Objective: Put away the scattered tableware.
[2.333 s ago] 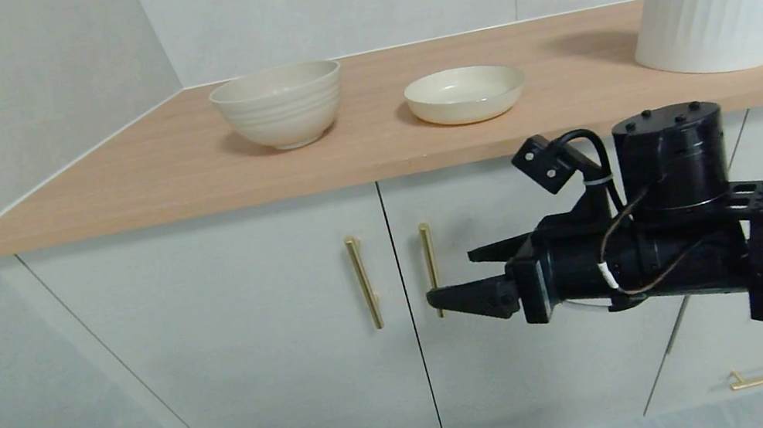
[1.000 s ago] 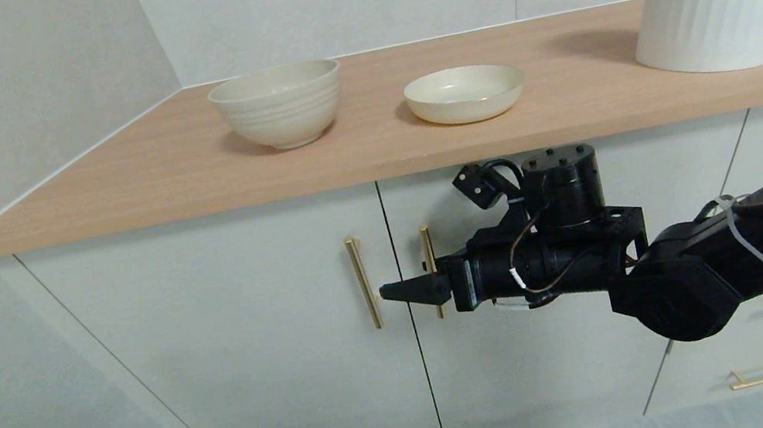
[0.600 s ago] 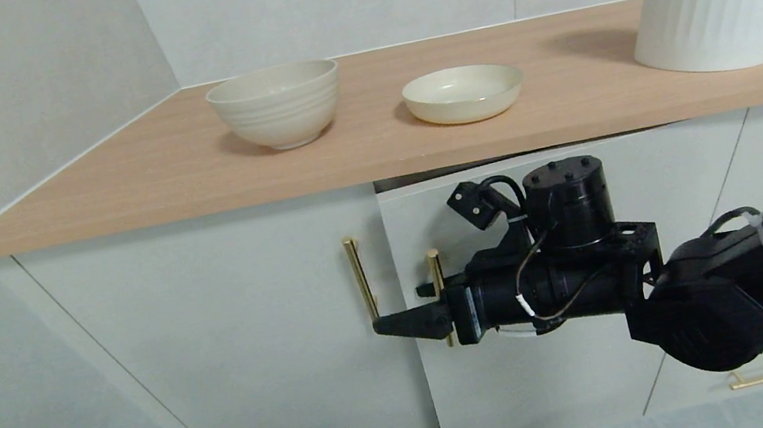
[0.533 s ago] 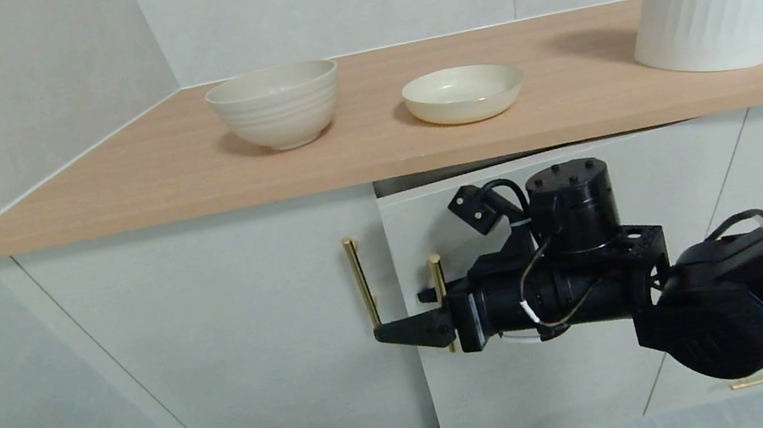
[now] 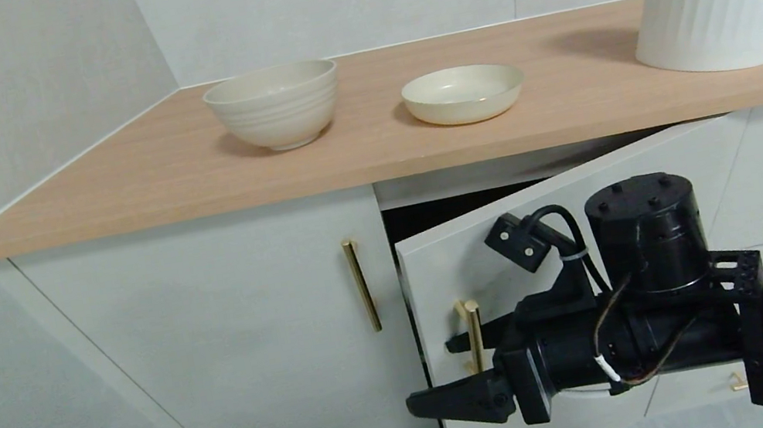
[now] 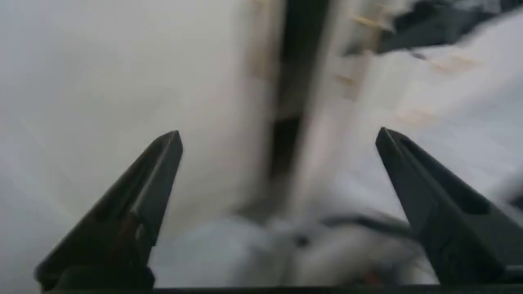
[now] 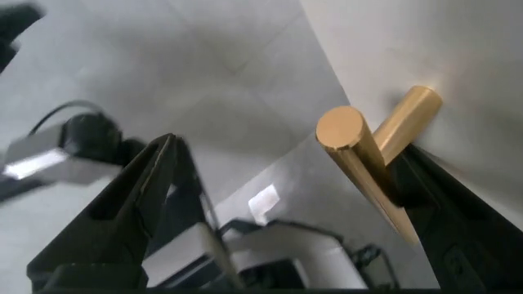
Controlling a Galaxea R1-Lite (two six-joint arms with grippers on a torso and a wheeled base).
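You are working cabinet-opening step. Right tool (image 5: pixel 430 376) sitting lower centre of head view, fingers spread, brass handle (image 5: pixel 474 327) lying between them; door (image 5: pixel 580 183) standing ajar. Left tool (image 6: pixel 279 133) also spread, holding nothing. Tableware waiting on bench (image 5: pixel 149 184): bowl (image 5: pixel 274 106) upper centre-left, shallow dish (image 5: pixel 463 94) well apart to its right. Next, likely: swing door wide, slip your tool off handle, go for bowl.

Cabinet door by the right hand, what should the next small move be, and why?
Probably swing the cabinet door wider with the right hand. Its open fingers straddle the gold handle, the door is only partly ajar, likely too narrow a gap for loading, and the bowl and shallow dish sit on the counter.
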